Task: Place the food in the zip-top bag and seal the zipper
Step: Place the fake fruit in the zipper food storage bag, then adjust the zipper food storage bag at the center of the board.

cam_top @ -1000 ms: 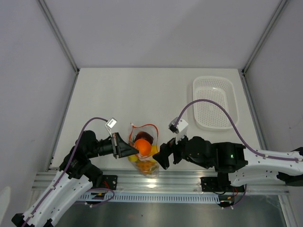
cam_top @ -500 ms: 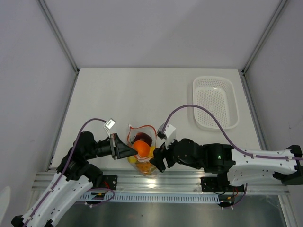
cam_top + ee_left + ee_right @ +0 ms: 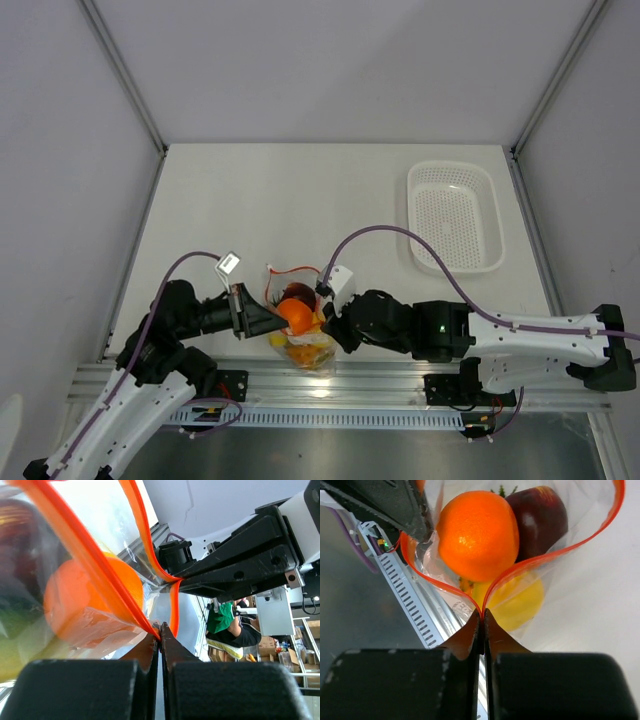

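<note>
The right end effector (image 3: 482,612) is clenched on the zipper (image 3: 530,562) at one end of the mouth, and the left end effector (image 3: 160,627) grips its opposite end. The zip-top bag (image 3: 308,345) sits at the tabletop's (image 3: 300,200) near edge with the food (image 3: 477,535) inside and its mouth gaping. Sealing is in hand. Next, I judge, the strip needs pulling taut and pressing shut.

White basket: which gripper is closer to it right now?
Right. The right gripper, shut on the zipper, sits on the basket-facing side of the bag, well short of the white basket. The left gripper pinches the zipper's opposite end, farther away across the bag.
</note>
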Tool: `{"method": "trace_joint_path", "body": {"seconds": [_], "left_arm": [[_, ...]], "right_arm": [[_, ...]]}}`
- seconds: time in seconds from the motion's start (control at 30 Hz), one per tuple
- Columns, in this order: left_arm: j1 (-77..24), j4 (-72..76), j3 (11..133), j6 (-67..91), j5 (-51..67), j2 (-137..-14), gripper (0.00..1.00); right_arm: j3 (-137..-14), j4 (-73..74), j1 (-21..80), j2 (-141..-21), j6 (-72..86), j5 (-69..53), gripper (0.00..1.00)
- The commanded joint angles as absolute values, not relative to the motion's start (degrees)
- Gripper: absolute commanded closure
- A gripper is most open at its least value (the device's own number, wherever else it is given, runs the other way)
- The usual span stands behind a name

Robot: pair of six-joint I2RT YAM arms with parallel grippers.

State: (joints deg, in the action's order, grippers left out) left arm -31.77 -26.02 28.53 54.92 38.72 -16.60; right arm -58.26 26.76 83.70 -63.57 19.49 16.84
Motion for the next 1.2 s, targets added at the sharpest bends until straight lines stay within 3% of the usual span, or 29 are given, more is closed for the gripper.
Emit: {"method": "trace_joint_path", "body": {"seconds": [0.0,0.33,0.57,0.67,0.7,0.77,0.83,0.87,1.03,1.17], "left_arm": [[-31.9,-24.4,32.5,54.4,38.7,-17.4,0.99],[-32.0,-25.7,43.3,52.3,37.8,-21.2,0.99],[-32.0,-22.6,25.2,55.5,38.1,-15.2,1.00],[-32.0,-21.0,18.5,57.8,39.0,-12.7,0.99],[-31.9,-21.8,18.5,57.9,38.8,-12.3,0.99],[-31.9,-23.5,20.6,56.8,37.9,-11.8,0.99],[-31.9,-27.0,24.5,54.9,37.3,-12.2,0.99],[-32.0,-28.0,25.5,54.2,36.8,-12.6,0.99],[-32.0,-32.8,31.0,52.3,35.6,-12.0,0.99],[-31.9,-33.0,31.6,52.6,35.9,-11.4,0.99]], "right_arm": [[-62.6,27.3,82.8,-63.8,17.6,18.5,1.00],[-74.6,34.2,88.3,-62.6,15.7,25.4,1.00],[-58.3,23.8,89.2,-63.6,23.6,19.8,1.00],[-57.1,23.4,89.5,-68.1,25.8,15.7,0.98],[-58.3,24.5,89.6,-69.3,25.8,15.4,0.91],[-63.4,29.4,90.1,-71.3,25.3,17.0,0.59],[-67.4,32.9,90.5,-73.0,25.0,21.6,0.37],[-71.2,35.9,90.5,-73.2,24.9,23.2,0.01],[-78.0,39.7,90.7,-71.3,23.8,30.7,0.01],[-75.6,32.2,89.2,-66.4,23.0,33.8,0.01]]}}
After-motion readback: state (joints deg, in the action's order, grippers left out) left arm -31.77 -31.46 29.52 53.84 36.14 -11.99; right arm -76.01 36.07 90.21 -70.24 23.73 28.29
